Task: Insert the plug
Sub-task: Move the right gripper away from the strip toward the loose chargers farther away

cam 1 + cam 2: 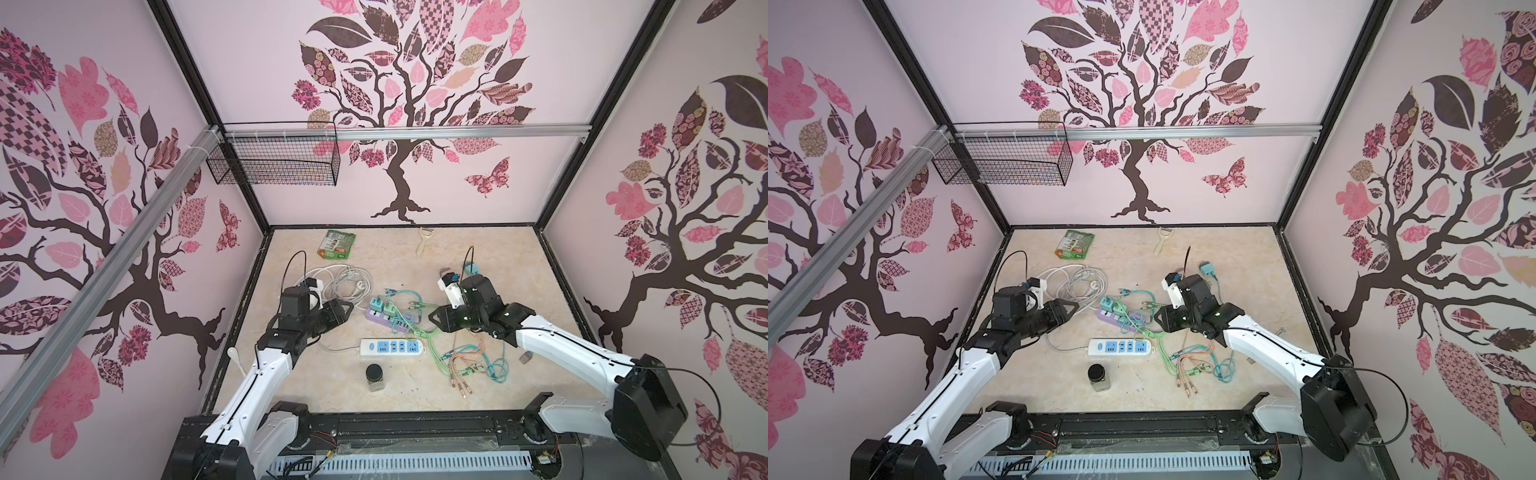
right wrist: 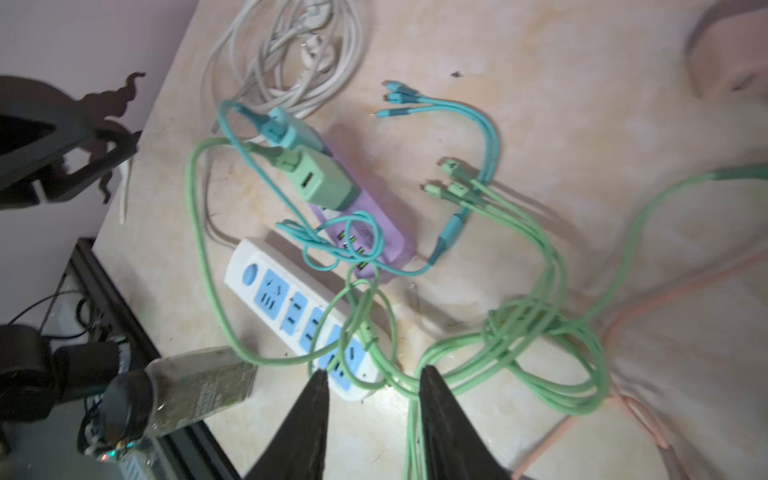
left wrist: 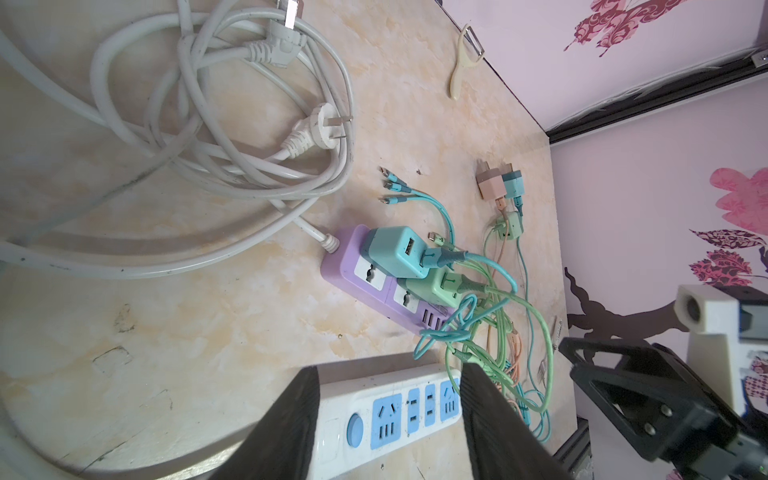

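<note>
Fingers [image 2: 307, 424] of my right gripper [image 2: 374, 372] stand a little apart astride the green cable [image 2: 513, 330], clamping nothing, likely to clear it off the white power strip [image 2: 270, 291]. My left gripper [image 3: 388, 368] hangs half-wide, empty. Pink plug [image 3: 489, 187] lies loose toward the far right corner of the desk [image 1: 324, 390].

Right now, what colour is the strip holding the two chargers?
The strip is purple; left wrist view.
</note>
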Robot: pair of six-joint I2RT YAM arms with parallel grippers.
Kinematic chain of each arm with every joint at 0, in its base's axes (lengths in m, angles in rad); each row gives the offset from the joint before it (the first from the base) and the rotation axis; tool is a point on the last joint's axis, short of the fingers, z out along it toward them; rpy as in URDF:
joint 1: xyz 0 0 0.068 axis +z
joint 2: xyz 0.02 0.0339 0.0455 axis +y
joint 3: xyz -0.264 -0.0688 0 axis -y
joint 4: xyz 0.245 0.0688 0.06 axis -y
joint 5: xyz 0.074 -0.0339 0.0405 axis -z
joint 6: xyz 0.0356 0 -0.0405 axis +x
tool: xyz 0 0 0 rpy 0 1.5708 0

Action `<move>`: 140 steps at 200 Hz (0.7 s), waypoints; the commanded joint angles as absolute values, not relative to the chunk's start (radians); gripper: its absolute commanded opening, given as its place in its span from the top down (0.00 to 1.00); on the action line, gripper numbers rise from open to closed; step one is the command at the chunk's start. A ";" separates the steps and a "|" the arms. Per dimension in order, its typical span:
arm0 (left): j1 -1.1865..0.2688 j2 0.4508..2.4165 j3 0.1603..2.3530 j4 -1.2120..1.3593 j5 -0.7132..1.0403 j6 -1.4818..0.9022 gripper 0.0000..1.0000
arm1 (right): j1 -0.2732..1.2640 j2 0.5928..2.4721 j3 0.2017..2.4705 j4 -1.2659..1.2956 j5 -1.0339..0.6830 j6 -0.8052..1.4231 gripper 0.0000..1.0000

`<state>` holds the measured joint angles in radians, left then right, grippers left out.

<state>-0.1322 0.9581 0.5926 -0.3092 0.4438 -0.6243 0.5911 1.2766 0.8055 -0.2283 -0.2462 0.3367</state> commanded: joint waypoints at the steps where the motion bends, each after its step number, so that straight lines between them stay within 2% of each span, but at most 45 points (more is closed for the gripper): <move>1: -0.128 0.938 0.599 -0.313 0.460 -0.611 0.42 | 0.589 1.300 0.792 -0.236 -0.188 0.431 0.53; 10: -0.126 0.933 0.597 -0.313 0.461 -0.611 0.42 | 0.589 1.293 0.773 -0.226 -0.190 0.459 0.51; 64: -0.126 0.920 0.602 -0.318 0.466 -0.603 0.41 | 0.590 1.209 0.643 -0.172 -0.203 0.564 0.52; 93: -0.126 0.920 0.610 -0.314 0.468 -0.603 0.41 | 0.590 1.243 0.616 -0.124 -0.232 0.582 0.51; 119: -0.127 0.919 0.618 -0.329 0.466 -0.597 0.41 | 0.589 1.286 0.612 -0.053 -0.258 0.605 0.44; 140: -0.126 0.912 0.620 -0.336 0.464 -0.594 0.41 | 0.590 1.327 0.626 -0.015 -0.263 0.612 0.43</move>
